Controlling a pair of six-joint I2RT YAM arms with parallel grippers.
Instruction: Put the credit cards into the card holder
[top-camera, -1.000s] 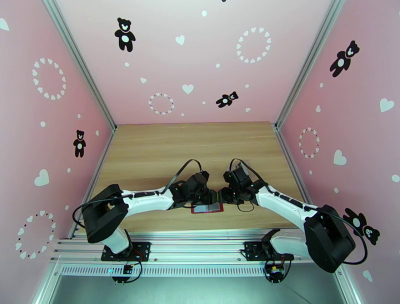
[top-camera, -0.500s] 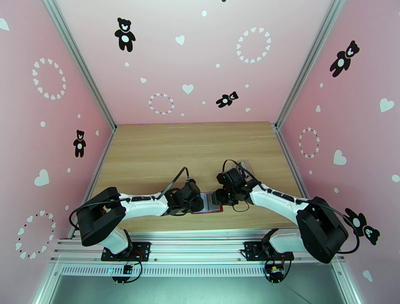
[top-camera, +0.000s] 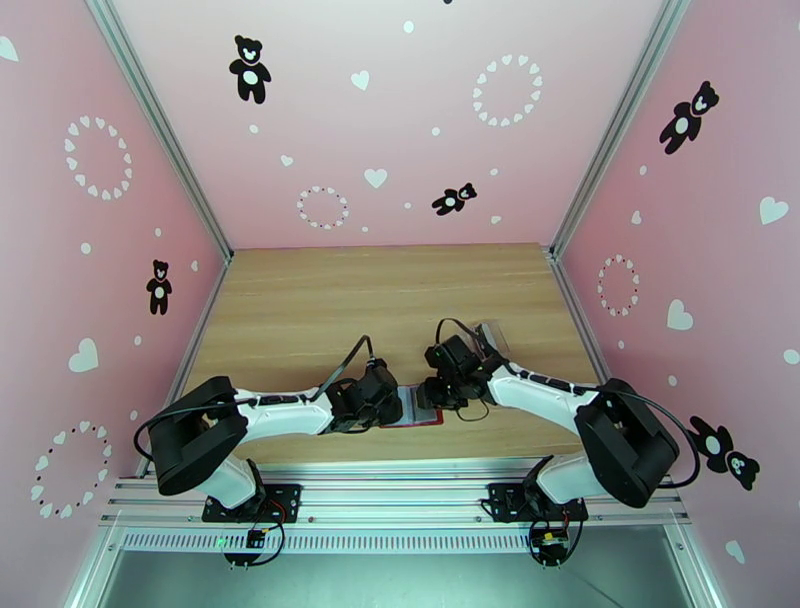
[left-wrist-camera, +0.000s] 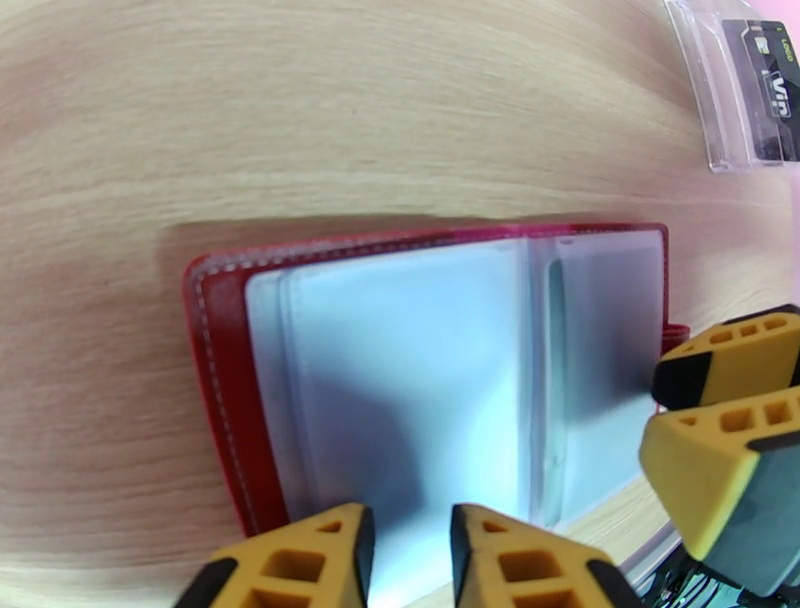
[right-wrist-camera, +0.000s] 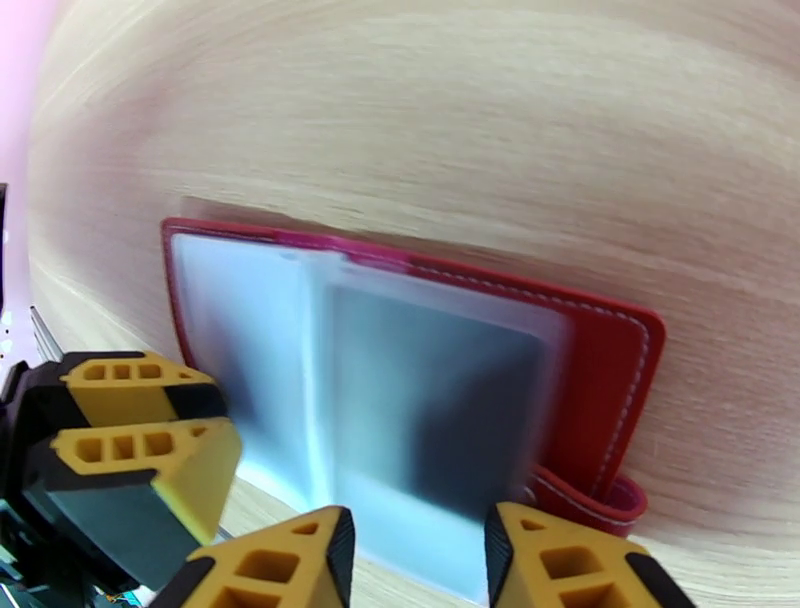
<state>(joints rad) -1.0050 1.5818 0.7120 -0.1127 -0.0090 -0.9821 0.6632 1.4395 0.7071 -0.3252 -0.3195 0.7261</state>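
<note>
The card holder (top-camera: 418, 413) lies open on the table near the front edge: a dark-red cover (left-wrist-camera: 215, 350) with greyish clear pockets (right-wrist-camera: 430, 400). My left gripper (top-camera: 392, 405) sits at its left side. In the left wrist view its fingertips (left-wrist-camera: 405, 560) straddle the near edge of a clear pocket page with a narrow gap, open. My right gripper (top-camera: 432, 398) is at the wallet's right side. Its fingertips (right-wrist-camera: 420, 565) stand wider apart around the pocket edge, next to the snap tab (right-wrist-camera: 590, 495). A credit card is visible in a clear plastic pouch.
A clear plastic pouch (top-camera: 490, 335) with a dark card inside (left-wrist-camera: 760, 85) lies on the wood behind the right gripper. The two grippers face each other closely over the wallet, with the right fingers (left-wrist-camera: 740, 450) and the left fingers (right-wrist-camera: 150, 450) almost touching.
Both grippers have shifted left and come lower over the open wallet. Their jaws have narrowed a little. The wallet stays in place.
</note>
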